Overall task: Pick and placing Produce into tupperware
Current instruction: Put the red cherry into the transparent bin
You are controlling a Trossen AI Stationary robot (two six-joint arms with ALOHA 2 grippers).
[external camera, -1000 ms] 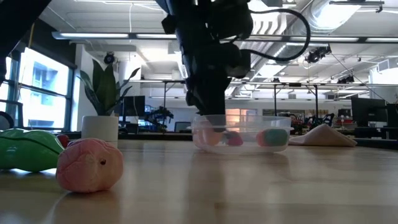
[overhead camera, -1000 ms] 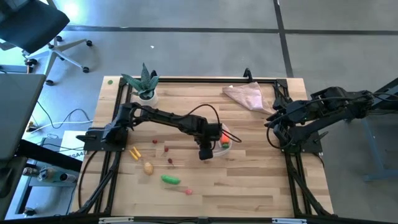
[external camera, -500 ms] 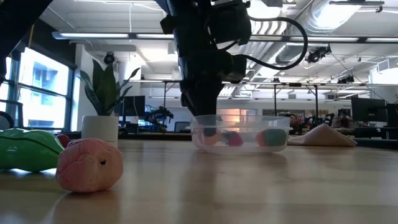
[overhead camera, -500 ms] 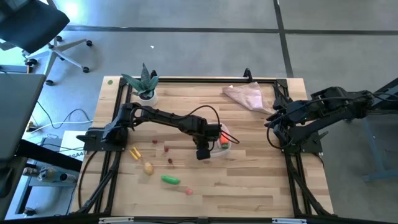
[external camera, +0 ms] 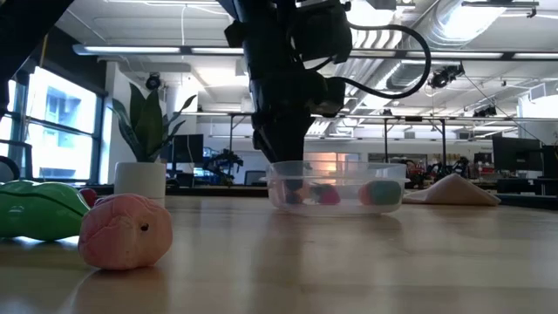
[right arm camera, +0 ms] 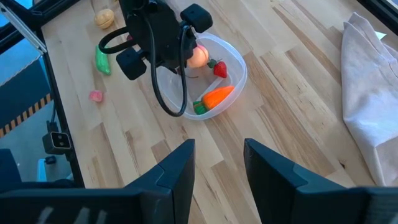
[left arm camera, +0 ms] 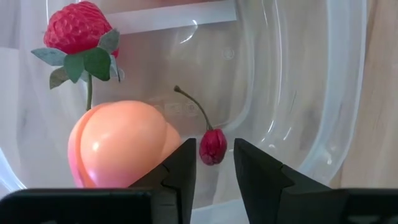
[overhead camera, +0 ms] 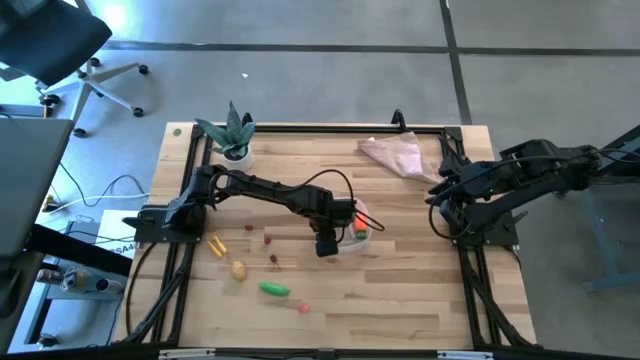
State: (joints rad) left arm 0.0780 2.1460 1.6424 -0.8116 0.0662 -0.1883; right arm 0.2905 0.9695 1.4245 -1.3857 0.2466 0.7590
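Note:
The clear round tupperware [overhead camera: 370, 236] stands on the table right of the middle. It holds a peach [left arm camera: 118, 146], a strawberry [left arm camera: 78, 28], a cherry [left arm camera: 212, 147] and an orange carrot [right arm camera: 216, 96]. My left gripper [left arm camera: 214, 155] points down into the tub's near-left part [external camera: 283, 166]. It is open, with the cherry lying on the tub floor just beyond the gap between its fingertips. A yellow piece [overhead camera: 215, 245], a beige potato [overhead camera: 238, 269], a green pod [overhead camera: 274, 289], a pink piece [overhead camera: 303, 308] and dark-red bits [overhead camera: 267, 239] lie on the table left of the tub. My right gripper [right arm camera: 217, 155] waits open and empty at the table's right edge [overhead camera: 440, 192].
A green plant in a white pot [overhead camera: 235, 140] stands at the far left. A pinkish-beige cloth [overhead camera: 395, 155] lies at the far right. Black frame rails [overhead camera: 190, 200] run along the table's edges. Bare wood lies between the tub and the right arm.
My left gripper has gone down a little into the tupperware and shifted slightly toward the table's left edge. It has then kept still.

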